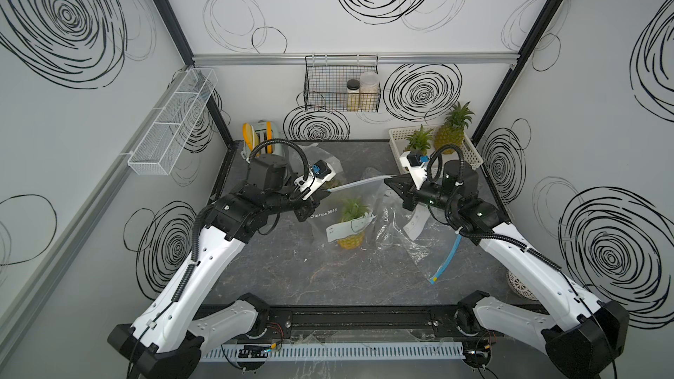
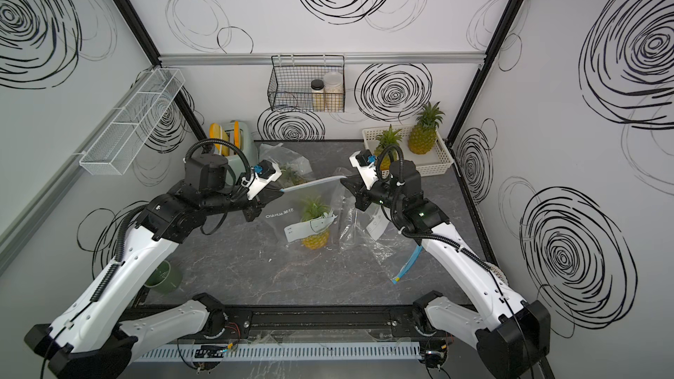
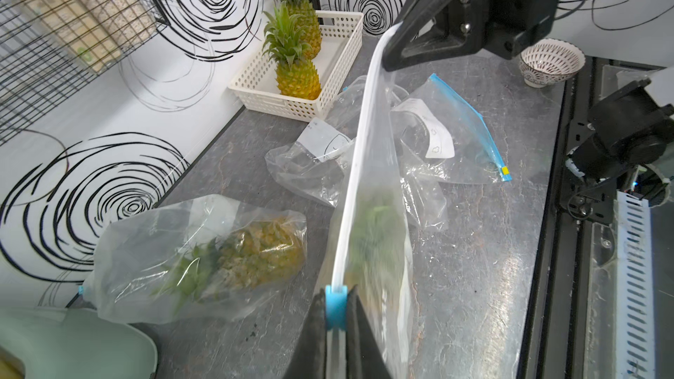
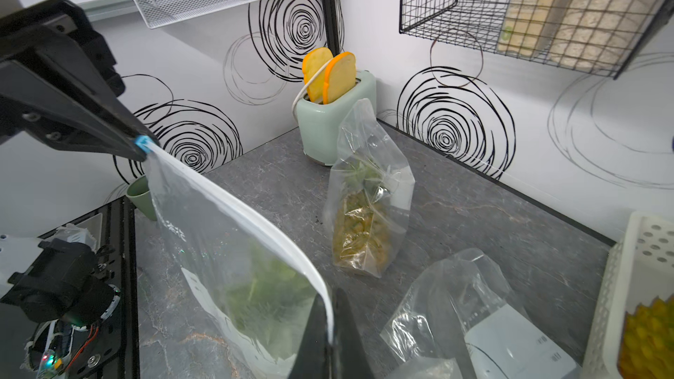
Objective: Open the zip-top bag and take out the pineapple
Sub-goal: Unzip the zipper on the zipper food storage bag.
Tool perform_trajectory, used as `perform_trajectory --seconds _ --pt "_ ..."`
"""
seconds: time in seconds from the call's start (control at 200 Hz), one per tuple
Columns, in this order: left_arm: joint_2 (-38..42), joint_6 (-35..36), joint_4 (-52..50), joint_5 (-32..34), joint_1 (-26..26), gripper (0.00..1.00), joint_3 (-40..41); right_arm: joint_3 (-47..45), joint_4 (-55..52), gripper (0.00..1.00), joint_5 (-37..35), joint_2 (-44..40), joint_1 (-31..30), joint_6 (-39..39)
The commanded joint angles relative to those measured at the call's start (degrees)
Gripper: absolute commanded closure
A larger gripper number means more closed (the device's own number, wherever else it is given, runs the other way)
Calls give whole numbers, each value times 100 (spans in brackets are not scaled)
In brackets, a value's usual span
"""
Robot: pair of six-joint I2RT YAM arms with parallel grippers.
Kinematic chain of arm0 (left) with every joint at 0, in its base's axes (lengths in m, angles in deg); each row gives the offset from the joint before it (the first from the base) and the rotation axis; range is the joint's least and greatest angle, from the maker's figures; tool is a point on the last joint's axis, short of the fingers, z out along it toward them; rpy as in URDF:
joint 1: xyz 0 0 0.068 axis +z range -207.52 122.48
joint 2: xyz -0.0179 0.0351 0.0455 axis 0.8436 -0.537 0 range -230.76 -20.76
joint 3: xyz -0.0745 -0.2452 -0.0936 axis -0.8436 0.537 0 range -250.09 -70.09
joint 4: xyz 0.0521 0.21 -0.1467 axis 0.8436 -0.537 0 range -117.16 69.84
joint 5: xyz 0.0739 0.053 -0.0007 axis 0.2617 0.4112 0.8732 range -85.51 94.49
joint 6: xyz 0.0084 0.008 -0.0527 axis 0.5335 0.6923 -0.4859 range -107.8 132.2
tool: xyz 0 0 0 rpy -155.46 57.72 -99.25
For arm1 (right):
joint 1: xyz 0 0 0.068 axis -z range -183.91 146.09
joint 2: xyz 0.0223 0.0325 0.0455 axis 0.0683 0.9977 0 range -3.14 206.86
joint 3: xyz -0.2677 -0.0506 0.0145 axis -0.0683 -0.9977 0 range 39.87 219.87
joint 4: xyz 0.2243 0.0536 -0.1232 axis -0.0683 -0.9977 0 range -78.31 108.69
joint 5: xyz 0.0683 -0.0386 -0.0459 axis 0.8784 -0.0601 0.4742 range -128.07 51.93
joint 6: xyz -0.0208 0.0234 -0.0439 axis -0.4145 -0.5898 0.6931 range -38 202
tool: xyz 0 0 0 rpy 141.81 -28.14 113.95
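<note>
Slippage is what I am worrying about. My left gripper (image 1: 325, 194) is pinching the blue slider (image 3: 335, 308) with its jaws nearly closed. My right gripper (image 1: 389, 179) is clamping shut on the opposite end of the zip strip (image 3: 359, 162), so the zip-top bag (image 1: 324, 224) is hanging stretched between them.

If I am pulling the slider askew, it may pop free, or the strip may slide out of the right jaws. The bag would then be sagging with its seal apparently closed.

The pineapple (image 1: 352, 229) is sitting upright inside the bag, its base seemingly resting on the table (image 1: 328, 278).

Behind it, a second bag (image 3: 146, 249) is holding a spare fruit (image 3: 255, 249). The white basket (image 1: 474, 156) is holding two more, and empty bags (image 3: 452, 129) are lying beside it.
</note>
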Motion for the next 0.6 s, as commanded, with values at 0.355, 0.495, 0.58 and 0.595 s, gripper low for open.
perform_trajectory --seconds 0.355,0.495,0.58,0.595 --pt "1100 -1050 -913 1009 216 94 596 82 190 100 -257 176 519 -110" --pt "1314 -1188 -812 949 210 92 808 78 267 100 -156 241 517 -148" --pt "1384 -1266 -663 849 210 89 896 73 306 100 -21 286 524 -193" --pt "1394 -1288 -628 834 210 87 900 76 311 100 21 293 520 -197"
